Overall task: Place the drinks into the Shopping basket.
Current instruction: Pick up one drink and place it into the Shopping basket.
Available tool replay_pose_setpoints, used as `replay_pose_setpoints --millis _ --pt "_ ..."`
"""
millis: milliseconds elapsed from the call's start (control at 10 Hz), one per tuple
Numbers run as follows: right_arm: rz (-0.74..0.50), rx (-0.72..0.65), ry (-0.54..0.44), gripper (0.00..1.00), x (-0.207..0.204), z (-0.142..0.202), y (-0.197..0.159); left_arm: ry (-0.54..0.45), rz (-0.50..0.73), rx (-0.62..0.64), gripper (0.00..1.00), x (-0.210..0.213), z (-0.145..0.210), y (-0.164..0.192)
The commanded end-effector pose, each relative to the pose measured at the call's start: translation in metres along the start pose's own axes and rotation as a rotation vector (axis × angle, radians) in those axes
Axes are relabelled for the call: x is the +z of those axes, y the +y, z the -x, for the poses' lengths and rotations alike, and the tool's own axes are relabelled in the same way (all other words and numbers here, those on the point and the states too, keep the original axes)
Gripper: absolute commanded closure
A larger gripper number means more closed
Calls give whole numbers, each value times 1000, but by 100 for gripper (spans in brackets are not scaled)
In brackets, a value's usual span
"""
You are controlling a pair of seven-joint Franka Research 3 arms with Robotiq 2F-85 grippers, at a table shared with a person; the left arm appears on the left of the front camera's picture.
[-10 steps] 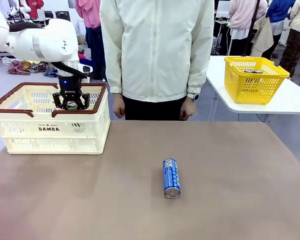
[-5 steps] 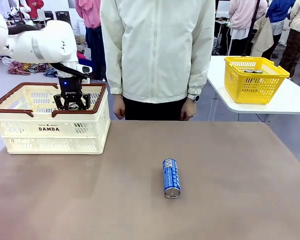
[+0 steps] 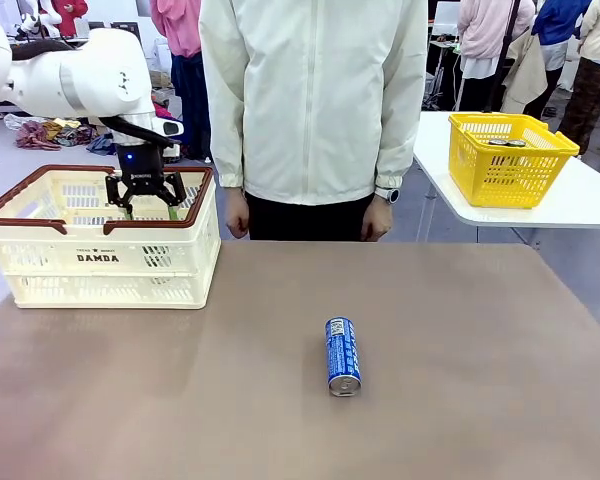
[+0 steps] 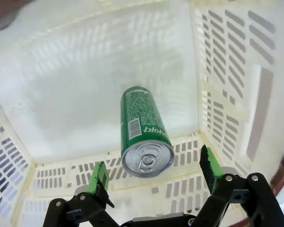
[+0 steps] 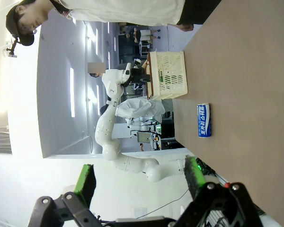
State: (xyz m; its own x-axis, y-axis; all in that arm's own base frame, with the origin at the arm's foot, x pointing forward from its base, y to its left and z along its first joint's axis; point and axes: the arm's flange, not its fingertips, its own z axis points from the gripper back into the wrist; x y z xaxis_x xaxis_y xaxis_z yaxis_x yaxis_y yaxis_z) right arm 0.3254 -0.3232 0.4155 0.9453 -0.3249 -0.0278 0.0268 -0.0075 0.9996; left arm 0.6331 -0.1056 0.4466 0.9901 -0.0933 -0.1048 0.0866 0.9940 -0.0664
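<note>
**A:** The left end effector [image 3: 146, 208] has come up a little, still reaching into the Shopping basket [image 3: 100, 262], and its fingers have sprung apart. A second ago they sat lower, clamped on a can!

**B:** Released, yes. Count the drinks: two, the green can [image 4: 142, 127] and the blue can [image 3: 342, 355].

**A:** Where's the green one? The front view gives only the basket's outside.

**B:** The left wrist view looks down into it. The can is inside the basket, silver top towards the camera. It sits between the green pads [image 4: 98, 174] and touches neither. Whether it rests on the floor, I cannot tell.

**A:** And the blue?

**B:** On its side on the brown worktop [image 3: 480, 330], near the middle, well apart from the basket. The right wrist view catches it too, beyond the right end effector [image 5: 141, 176], which is spread wide and holding nothing.

**A:** Baskets?

**B:** Two. There's the cream one, and a yellow basket [image 3: 510, 170] on a separate white table. Something small lies in that one, too small to tell.

**A:** One person [image 3: 315, 100] stands at the far side, hands down.
</note>
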Motion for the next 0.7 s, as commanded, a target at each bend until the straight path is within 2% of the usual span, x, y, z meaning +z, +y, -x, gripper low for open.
replay_pose_setpoints --millis 0,200,400,600 --pt "5 -1 11 0 2 1 4 -104 100 -69 0 24 32 15" --pt "5 -1 11 0 2 1 4 -227 268 -134 0 78 72 46" --pt "5 -1 11 0 2 1 4 -202 449 -233 0 125 101 110" --pt "5 -1 11 0 2 1 4 -201 761 -398 0 124 137 190"
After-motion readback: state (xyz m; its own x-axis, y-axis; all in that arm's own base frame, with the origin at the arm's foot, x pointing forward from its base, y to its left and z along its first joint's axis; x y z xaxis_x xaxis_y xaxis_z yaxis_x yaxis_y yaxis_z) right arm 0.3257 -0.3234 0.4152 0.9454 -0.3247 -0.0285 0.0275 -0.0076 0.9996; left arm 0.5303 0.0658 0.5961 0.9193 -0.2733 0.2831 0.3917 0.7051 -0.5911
